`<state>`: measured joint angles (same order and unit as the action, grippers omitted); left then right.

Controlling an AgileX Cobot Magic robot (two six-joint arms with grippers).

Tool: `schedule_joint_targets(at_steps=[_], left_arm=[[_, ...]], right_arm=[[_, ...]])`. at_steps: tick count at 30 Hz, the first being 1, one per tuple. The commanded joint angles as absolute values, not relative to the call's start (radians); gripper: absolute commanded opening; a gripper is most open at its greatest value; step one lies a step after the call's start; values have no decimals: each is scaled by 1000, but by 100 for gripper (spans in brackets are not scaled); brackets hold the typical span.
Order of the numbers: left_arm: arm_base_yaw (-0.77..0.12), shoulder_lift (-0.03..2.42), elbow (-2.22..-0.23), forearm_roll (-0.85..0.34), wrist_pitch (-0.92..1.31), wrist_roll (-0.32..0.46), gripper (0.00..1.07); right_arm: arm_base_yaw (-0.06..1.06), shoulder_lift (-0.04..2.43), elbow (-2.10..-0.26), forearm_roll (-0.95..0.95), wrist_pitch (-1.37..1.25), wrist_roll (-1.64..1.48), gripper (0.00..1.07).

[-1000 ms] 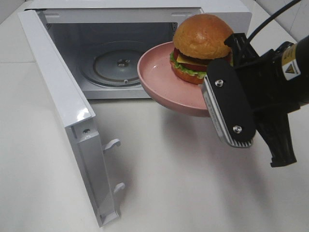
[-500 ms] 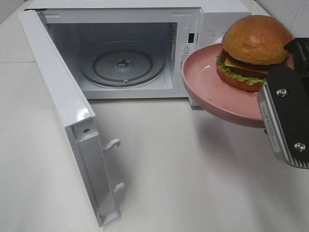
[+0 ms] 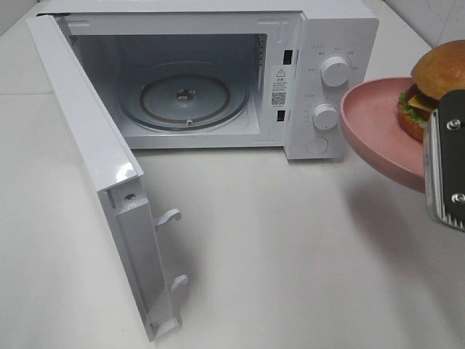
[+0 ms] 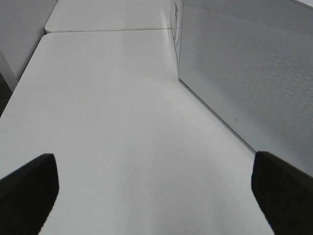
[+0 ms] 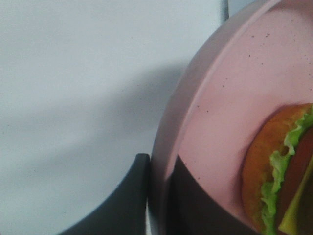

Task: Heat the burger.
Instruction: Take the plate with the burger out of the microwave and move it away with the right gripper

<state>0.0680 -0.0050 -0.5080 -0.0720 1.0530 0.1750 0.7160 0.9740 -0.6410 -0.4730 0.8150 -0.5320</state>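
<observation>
The burger (image 3: 440, 83), an orange-tan bun with green lettuce, sits on a pink plate (image 3: 374, 127) held in the air at the right edge of the high view, to the right of the microwave (image 3: 320, 80). My right gripper (image 3: 447, 166) is shut on the plate's near rim. In the right wrist view its dark fingers (image 5: 132, 196) pinch the plate's rim (image 5: 164, 161), with the burger (image 5: 274, 176) beyond. My left gripper (image 4: 156, 196) stands open over bare table beside the microwave's perforated side (image 4: 244, 73).
The microwave door (image 3: 94, 160) hangs wide open to the left, its latch hooks (image 3: 171, 216) pointing out. The glass turntable (image 3: 185, 96) lies bare inside. Two knobs (image 3: 334, 70) are on the right panel. White table (image 3: 276, 262) stretches in front.
My right gripper has carried the plate and burger to the right, from in front of the microwave's opening to past its control panel. The left gripper has stayed open.
</observation>
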Motion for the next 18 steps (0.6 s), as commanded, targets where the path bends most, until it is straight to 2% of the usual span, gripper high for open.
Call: schedule_joint_targets(at_steps=[1, 5, 9, 18], left_arm=[[70, -22, -507, -79, 1048, 171, 103], [70, -22, -507, -79, 1048, 171, 103], [70, -22, -507, -79, 1048, 171, 103], [70, -22, -507, -79, 1048, 171, 103]], right_arm=[[710, 963, -645, -588, 807, -371, 3], [685, 963, -645, -616, 836, -297, 3], [561, 963, -645, -668, 840, -209, 3], [375, 1044, -645, -728, 885, -65, 3]])
